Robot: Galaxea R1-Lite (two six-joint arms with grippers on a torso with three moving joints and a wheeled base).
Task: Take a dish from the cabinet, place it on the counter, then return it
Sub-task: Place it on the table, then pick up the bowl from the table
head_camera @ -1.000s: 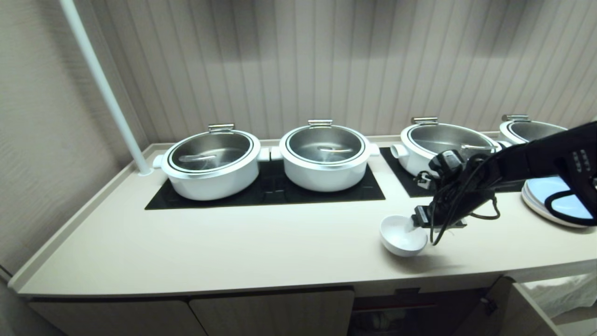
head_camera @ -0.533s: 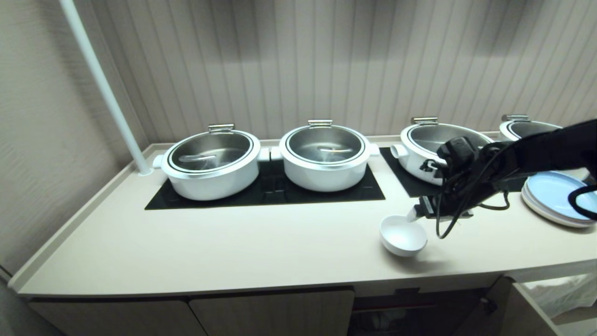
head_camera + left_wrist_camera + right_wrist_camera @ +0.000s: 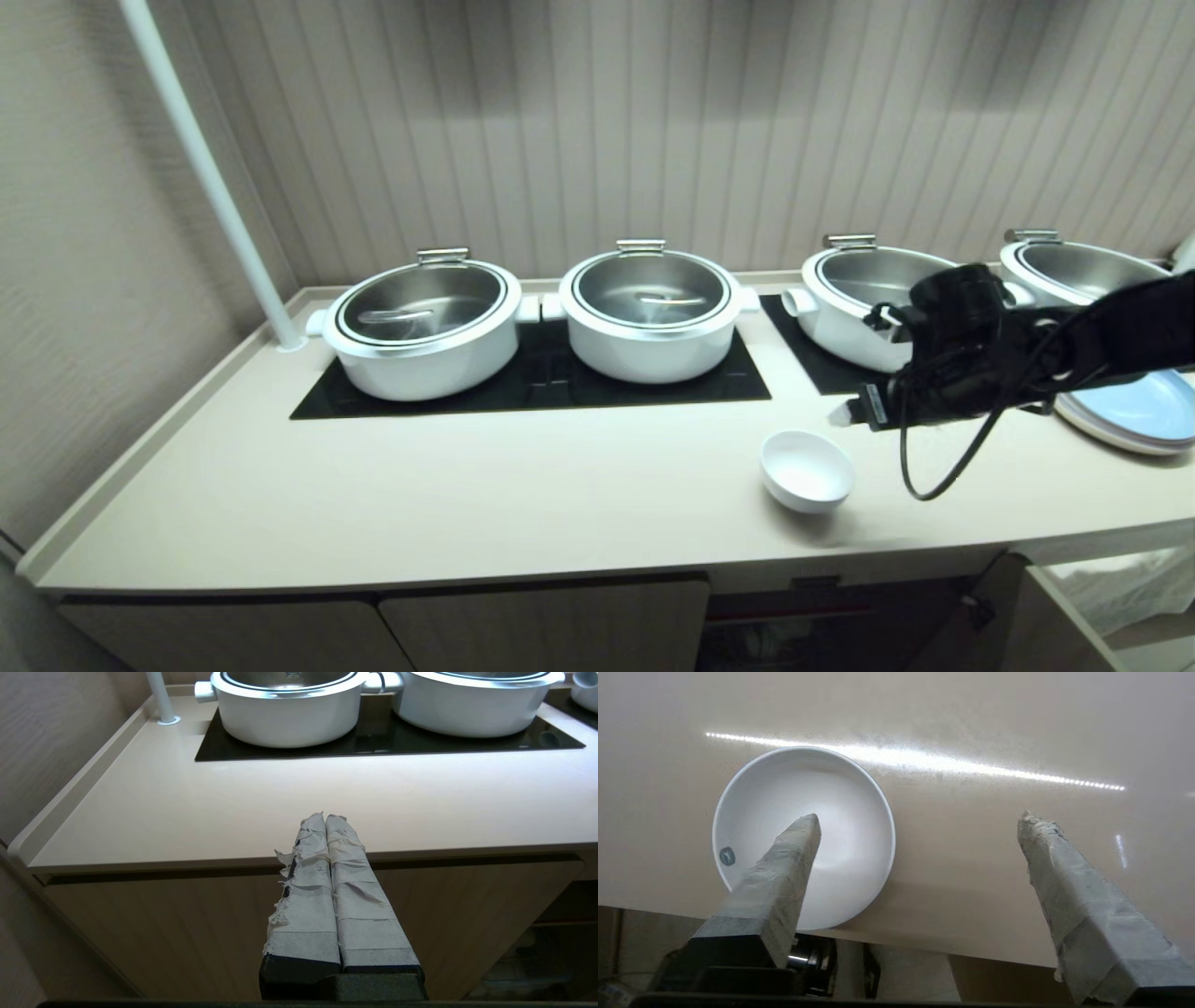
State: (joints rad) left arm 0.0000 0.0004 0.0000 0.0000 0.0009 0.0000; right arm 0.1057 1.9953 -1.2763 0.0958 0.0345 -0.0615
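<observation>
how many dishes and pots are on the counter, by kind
White lidded pots: 4, first, second, third, fourth
Small white bowl: 1
Stack of flat blue and cream plates: 1 stack, the number of plates in it cannot be told
Total: 6, counting the stack as one

The right arm [image 3: 1074, 341] is black and bulky, with thin black cables [image 3: 934, 467] hanging in a loop below the wrist. Each hand has two long dark fingers [image 3: 775, 891] wrapped in pale grey tape, frayed at the edges [image 3: 285, 891].
</observation>
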